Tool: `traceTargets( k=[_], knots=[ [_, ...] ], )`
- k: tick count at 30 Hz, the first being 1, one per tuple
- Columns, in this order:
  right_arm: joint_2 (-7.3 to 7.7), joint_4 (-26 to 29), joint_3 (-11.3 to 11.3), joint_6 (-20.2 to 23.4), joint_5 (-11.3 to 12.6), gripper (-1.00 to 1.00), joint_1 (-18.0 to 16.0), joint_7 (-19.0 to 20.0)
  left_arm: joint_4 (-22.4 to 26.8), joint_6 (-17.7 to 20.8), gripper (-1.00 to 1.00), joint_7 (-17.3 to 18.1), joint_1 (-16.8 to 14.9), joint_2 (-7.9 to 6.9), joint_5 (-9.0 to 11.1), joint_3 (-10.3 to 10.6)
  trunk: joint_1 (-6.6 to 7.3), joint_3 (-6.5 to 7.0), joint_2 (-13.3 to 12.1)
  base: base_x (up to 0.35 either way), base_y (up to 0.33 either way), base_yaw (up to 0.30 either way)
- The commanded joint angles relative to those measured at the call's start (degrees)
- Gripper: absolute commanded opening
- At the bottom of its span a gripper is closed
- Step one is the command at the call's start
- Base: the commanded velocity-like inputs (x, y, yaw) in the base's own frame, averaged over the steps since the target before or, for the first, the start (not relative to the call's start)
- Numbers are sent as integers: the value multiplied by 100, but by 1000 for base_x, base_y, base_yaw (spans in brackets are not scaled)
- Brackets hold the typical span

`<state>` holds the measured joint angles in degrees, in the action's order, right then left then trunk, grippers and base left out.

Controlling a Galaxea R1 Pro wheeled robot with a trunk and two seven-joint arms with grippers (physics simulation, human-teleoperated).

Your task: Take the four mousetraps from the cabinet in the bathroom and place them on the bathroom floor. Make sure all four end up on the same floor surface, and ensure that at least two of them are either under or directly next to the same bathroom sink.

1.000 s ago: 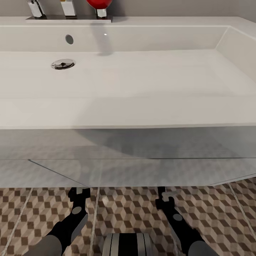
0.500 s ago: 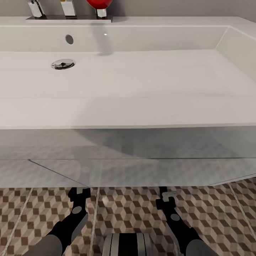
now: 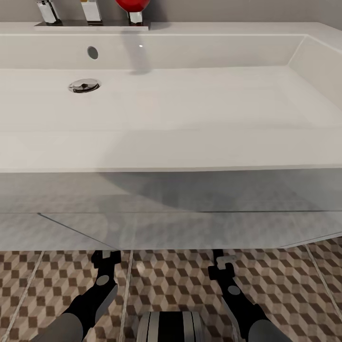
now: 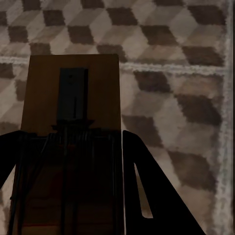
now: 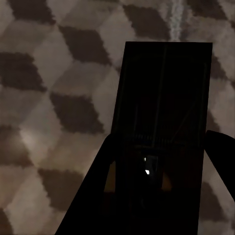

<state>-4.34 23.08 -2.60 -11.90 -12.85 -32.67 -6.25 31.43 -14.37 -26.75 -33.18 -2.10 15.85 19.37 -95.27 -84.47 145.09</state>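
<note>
mousetraps (image 4: 71, 127) (image 5: 164, 112) | one clamped in each pincer (image 3: 105, 259) (image 3: 221, 262), seemingly | sink (image 3: 171, 156) overhangs both | floor (image 3: 175, 280) below

Left gripper (image 3: 105, 259), right gripper (image 3: 222, 262), both lowered, jaws clamped

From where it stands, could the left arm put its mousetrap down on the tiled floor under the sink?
Probably yes: the left end effector, holding a mousetrap, is low at the sink front edge, with patterned floor just beyond.

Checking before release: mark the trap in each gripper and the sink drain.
Left mousetrap (image 4: 73, 98), left wrist view: its wooden board.
Right mousetrap (image 5: 166, 93), right wrist view: middle of its dark board.
Sink drain (image 3: 84, 86), head view: its metal ring.
</note>
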Motion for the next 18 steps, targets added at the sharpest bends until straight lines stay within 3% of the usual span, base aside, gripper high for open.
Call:
traceTargets(
  k=[1,18],
  knots=[
    [-5,-5,-28,-18,-62,-100,-3,-17,1,-26,-100,-25,-5,-9,42,49,1,-3,1,0,0,0],
    [-5,-1,-30,-31,-68,-100,-3,-3,101,-82,-100,176,-5,-1,50,49,1,-3,1,0,0,0]
  ],
)
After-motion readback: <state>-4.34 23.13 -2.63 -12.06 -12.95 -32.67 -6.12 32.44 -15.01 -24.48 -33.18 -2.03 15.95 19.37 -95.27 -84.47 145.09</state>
